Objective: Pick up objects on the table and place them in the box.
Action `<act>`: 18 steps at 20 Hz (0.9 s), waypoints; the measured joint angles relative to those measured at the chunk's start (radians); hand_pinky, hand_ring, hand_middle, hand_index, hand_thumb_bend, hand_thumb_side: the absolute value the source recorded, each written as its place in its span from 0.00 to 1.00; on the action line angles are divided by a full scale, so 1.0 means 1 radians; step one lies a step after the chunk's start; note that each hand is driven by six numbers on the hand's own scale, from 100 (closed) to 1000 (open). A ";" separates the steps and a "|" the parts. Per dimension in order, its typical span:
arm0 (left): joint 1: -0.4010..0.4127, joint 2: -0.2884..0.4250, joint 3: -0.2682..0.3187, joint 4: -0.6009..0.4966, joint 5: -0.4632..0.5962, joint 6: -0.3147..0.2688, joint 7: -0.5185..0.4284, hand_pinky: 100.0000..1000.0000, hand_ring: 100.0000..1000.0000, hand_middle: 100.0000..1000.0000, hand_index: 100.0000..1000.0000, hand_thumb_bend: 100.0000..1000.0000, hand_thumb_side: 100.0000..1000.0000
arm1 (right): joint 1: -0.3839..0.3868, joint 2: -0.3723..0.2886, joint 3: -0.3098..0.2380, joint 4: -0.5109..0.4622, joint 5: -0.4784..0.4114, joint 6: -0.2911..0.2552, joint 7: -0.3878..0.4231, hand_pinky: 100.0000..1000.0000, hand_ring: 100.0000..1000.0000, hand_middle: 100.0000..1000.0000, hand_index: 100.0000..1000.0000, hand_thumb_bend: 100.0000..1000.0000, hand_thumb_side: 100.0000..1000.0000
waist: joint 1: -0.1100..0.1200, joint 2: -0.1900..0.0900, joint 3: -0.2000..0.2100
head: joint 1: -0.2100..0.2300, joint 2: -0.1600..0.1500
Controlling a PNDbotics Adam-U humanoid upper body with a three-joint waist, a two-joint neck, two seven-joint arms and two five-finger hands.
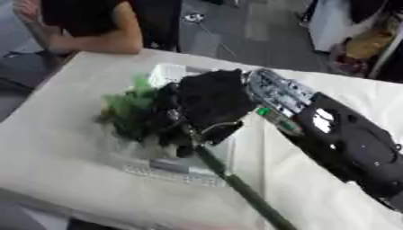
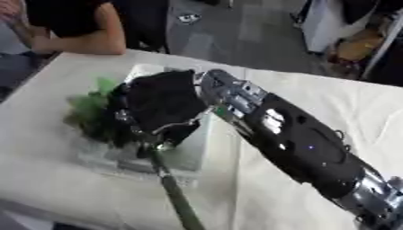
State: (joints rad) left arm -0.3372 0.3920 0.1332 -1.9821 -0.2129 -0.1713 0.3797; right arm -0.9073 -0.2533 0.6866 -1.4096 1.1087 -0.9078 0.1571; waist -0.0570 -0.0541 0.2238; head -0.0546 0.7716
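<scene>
Right hand (image 1: 206, 99) fingers looked curled on a leafy green plant (image 1: 130, 110), probably by its long green stem (image 1: 236, 184), over the clear box (image 1: 169, 168) on the white tabletop (image 1: 63, 157). Left hand out of sight.

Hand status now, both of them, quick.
Right hand: over the box, fingers curled around a green leafy plant's stem.
Left hand: not in view.
</scene>
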 measured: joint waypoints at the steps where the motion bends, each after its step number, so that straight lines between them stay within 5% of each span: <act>1: 0.000 0.000 -0.001 0.000 0.000 -0.001 -0.001 0.55 0.72 0.82 0.83 0.02 0.80 | 0.005 0.005 0.000 0.014 -0.021 0.003 0.049 1.00 1.00 1.00 1.00 0.41 0.81 | 0.000 0.000 0.000 | 0.000 0.000; 4: 0.000 0.000 -0.001 0.000 0.001 -0.002 -0.002 0.55 0.72 0.82 0.83 0.02 0.80 | 0.012 0.011 -0.012 0.033 -0.105 0.073 0.126 1.00 1.00 1.00 1.00 0.42 0.89 | 0.000 0.000 0.000 | 0.000 0.000; 10: 0.000 0.000 -0.001 0.000 -0.003 -0.002 -0.003 0.55 0.72 0.81 0.84 0.02 0.80 | 0.012 0.011 -0.058 0.036 -0.270 0.175 0.228 1.00 1.00 1.00 1.00 0.41 0.90 | 0.000 0.000 -0.005 | 0.000 0.000; 11: 0.000 0.000 -0.001 0.000 -0.003 -0.002 -0.003 0.55 0.72 0.81 0.84 0.02 0.79 | 0.012 0.010 -0.065 0.035 -0.290 0.186 0.239 1.00 1.00 1.00 1.00 0.35 0.92 | 0.000 0.000 -0.005 | 0.000 0.000; 12: 0.000 0.000 -0.001 0.000 -0.003 -0.002 -0.003 0.55 0.72 0.81 0.84 0.02 0.80 | 0.012 0.009 -0.072 0.035 -0.310 0.195 0.248 1.00 1.00 1.00 1.00 0.42 0.86 | 0.000 0.000 -0.006 | 0.000 0.000; 18: 0.000 0.000 -0.001 0.000 -0.003 -0.002 -0.003 0.55 0.72 0.81 0.83 0.02 0.80 | -0.009 -0.026 -0.139 -0.008 -0.390 0.213 0.266 1.00 1.00 1.00 1.00 0.40 0.69 | 0.000 0.000 -0.013 | 0.000 0.000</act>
State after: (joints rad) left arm -0.3373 0.3919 0.1323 -1.9822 -0.2161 -0.1730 0.3768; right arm -0.9162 -0.2789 0.5478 -1.4176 0.7185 -0.6950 0.4227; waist -0.0573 -0.0541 0.2109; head -0.0545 0.7716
